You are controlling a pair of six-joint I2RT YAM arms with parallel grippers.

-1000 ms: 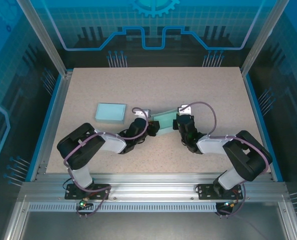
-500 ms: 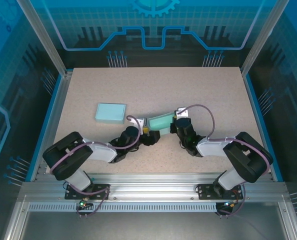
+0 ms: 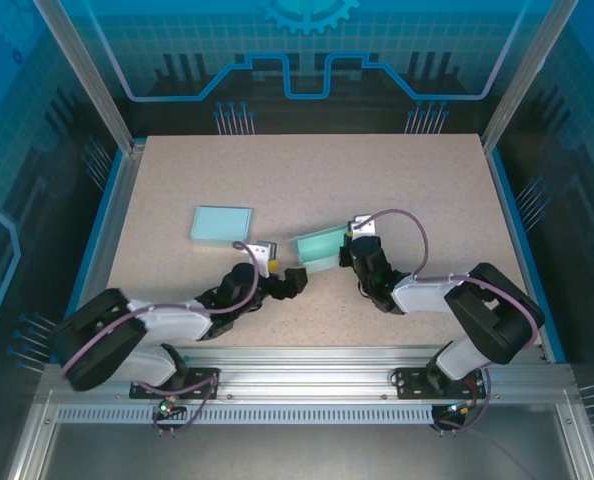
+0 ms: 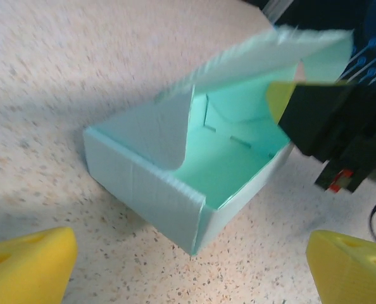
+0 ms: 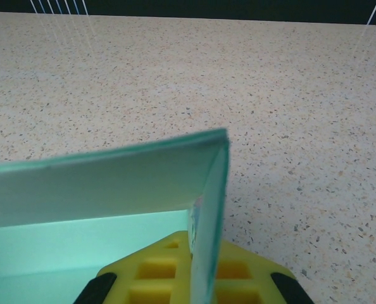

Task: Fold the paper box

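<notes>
The mint-green paper box (image 3: 317,247) sits half-formed in the middle of the table, its walls up and one flap raised. In the left wrist view the box (image 4: 169,161) lies open-topped ahead of my left gripper (image 4: 191,266), whose yellow fingertips (image 4: 30,263) stand wide apart, clear of the box. My left gripper (image 3: 290,281) is moving just near-left of the box. My right gripper (image 3: 349,250) is shut on the box's right wall (image 5: 208,209), with yellow pads (image 5: 153,275) on either side of it.
A second light-blue box (image 3: 222,225), flat and closed, lies to the left of the folded one. Speckled tabletop (image 3: 307,170) stretches behind both. Blue frame rails edge the table left and right.
My left gripper has opened, let go of the box and drawn back toward the near left. The right gripper has kept its hold, and the box has swung slightly.
</notes>
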